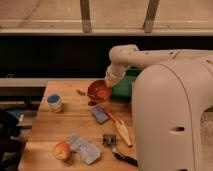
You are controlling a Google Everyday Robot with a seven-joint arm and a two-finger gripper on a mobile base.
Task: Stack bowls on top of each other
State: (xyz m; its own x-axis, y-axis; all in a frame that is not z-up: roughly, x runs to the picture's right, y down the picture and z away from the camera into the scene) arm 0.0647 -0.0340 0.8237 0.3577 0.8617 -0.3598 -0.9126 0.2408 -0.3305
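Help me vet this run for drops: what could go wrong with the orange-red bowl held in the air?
The gripper holds the orange-red bowl by its rim, tilted above the table, so it might slip or swing loose. The green tray sits right beside it, so a sideways move could knock it. No second bowl shows here, so the stacking target may be hidden behind the arm.

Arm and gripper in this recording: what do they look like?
The arm is a bulky, smooth off-white shell with rounded joints; no cables or markings show. Its pale gripper, at the orange-red bowl above the wooden table, looks small.
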